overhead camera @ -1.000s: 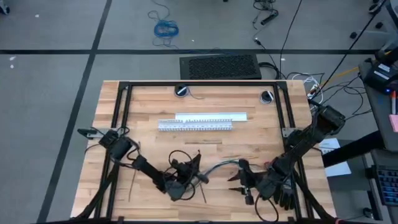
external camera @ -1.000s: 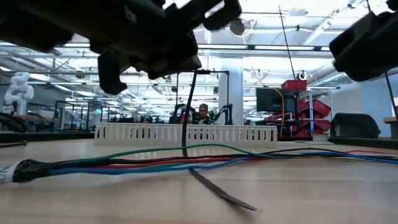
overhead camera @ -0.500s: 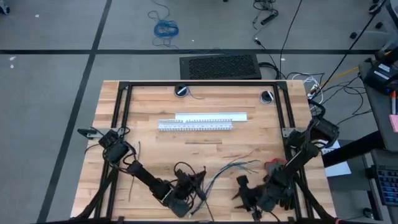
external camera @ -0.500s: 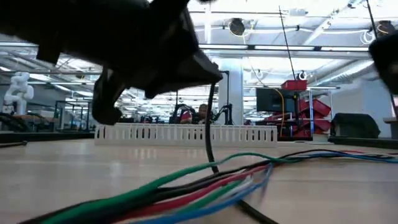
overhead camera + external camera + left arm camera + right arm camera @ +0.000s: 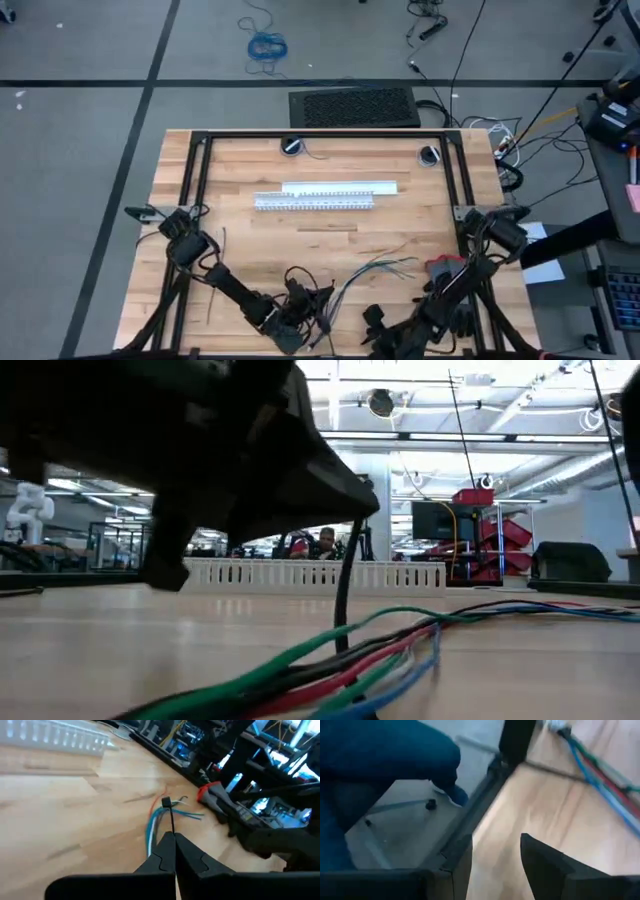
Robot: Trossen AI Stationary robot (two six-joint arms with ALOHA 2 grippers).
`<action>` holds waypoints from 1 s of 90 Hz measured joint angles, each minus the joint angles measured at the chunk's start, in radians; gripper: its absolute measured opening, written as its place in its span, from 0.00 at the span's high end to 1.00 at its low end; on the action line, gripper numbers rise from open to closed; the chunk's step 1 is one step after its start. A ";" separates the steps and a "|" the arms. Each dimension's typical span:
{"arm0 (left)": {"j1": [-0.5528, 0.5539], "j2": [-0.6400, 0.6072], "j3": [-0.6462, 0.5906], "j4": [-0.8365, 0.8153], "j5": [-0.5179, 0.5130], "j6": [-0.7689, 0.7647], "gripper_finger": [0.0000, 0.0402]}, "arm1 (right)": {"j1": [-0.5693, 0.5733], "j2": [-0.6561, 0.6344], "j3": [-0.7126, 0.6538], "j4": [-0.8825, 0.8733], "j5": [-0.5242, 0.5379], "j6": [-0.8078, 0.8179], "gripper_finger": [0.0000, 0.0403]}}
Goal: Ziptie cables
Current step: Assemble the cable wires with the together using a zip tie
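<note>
- Cables [image 5: 365, 272] are laid out on the wooden table [image 5: 250, 170] near its front edge, between the two arms, with the loose ends fanned out toward the right.
- One ziptie [image 5: 171, 817] is pinched pretty tight in the left gripper [image 5: 174, 840], fingers closed on it, sticking up right over the wires.
- Right gripper [image 5: 496, 851] is parked at the table's front edge, fingers spread apart, nothing held.
- White slotted duct [image 5: 315, 202] is seen farther back.
</note>
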State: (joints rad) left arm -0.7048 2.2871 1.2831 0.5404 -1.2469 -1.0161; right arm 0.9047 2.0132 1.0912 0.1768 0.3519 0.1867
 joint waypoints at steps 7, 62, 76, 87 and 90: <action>0.003 0.018 0.021 -0.001 -0.017 -0.023 1.00 | 0.001 0.018 0.035 0.000 0.016 -0.015 0.62; 0.036 0.081 0.146 0.034 -0.009 0.042 1.00 | 0.086 0.227 0.219 0.042 0.362 0.046 0.66; 0.011 0.081 0.146 -0.009 -0.018 -0.047 1.00 | 0.095 0.239 0.266 0.059 0.379 0.133 0.67; 0.002 0.081 0.146 -0.030 -0.020 -0.052 1.00 | 0.096 0.259 0.301 0.110 0.384 0.158 0.67; 0.000 0.081 0.146 -0.033 -0.021 -0.052 1.00 | 0.097 0.268 0.311 0.110 0.383 0.145 0.67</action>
State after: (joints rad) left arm -0.7050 2.3680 1.4292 0.5071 -1.2678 -1.0678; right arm 1.0012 2.2811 1.4025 0.2871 0.7353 0.3316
